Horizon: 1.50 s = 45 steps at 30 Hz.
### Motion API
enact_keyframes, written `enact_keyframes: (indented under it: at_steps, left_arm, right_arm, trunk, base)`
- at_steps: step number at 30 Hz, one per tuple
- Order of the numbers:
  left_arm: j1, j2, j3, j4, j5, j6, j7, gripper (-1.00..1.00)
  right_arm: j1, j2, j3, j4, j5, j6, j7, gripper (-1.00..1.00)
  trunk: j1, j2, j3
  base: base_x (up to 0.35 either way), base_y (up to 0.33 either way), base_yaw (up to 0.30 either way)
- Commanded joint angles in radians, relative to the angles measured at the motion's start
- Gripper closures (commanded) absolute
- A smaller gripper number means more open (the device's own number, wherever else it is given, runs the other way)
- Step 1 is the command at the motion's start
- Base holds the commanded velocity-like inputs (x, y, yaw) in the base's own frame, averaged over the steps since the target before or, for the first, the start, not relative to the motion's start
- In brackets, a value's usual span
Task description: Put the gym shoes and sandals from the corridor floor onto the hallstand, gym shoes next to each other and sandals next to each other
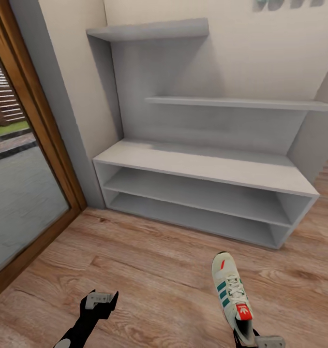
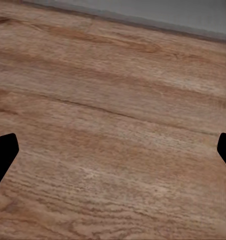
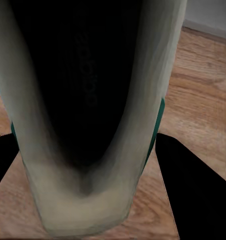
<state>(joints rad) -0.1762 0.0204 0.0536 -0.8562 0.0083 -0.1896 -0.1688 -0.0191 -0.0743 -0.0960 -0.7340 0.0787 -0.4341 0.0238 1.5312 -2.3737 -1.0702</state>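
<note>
Right pincer [image 1: 253, 338] closed on heel of one gym shoe [image 1: 231, 290], toe aimed at 12 toward hallstand [image 1: 202, 166], held off floor [image 1: 149, 270] presumably for shelving; left pincer [image 1: 101, 299] at 7, spread wide, empty; other footwear unseen.

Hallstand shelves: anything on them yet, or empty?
Empty: the hallstand top and both open shelf rows are bare; one gym shoe is in the right gripper.
</note>
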Motion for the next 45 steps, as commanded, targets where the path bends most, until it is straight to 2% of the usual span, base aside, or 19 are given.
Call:
enact_keyframes:
  at_steps: [1,13,23,43,45]
  left_arm:
    - [0.000,0.000,0.003,0.000,0.001,-0.002,-0.008,-1.00]
    - [0.000,0.000,0.001,0.000,0.001,-0.002,-0.010,-1.00]
    - [0.005,0.001,-0.002,-0.035,0.001,-0.002,-0.015,-1.00]
    - [0.007,0.003,0.000,-0.043,0.001,-0.002,-0.012,-1.00]
    - [0.007,0.003,0.000,-0.043,0.001,-0.002,-0.012,-1.00]
  right_arm:
    - [0.000,0.001,-0.004,0.000,0.007,-0.003,0.002,1.00]
    - [0.000,-0.004,-0.004,-0.001,-0.031,-0.003,0.002,1.00]
    - [-0.001,-0.005,-0.005,-0.004,-0.040,-0.003,0.002,1.00]
    - [0.000,-0.005,-0.007,-0.001,-0.041,-0.003,0.004,1.00]
    - [0.000,-0.005,-0.007,-0.001,-0.040,-0.003,0.004,1.00]
  trunk:
    - [0.000,0.000,-0.001]
    - [0.000,0.000,-0.001]
    - [0.000,0.000,-0.001]
    - [-0.077,0.140,0.062]
    - [-0.077,0.140,0.062]
  base:
    - [0.000,0.000,-0.289]
    - [0.000,0.000,-0.295]
    - [0.000,0.000,-0.300]
    - [0.000,0.000,-0.300]
    - [0.000,0.000,-0.300]
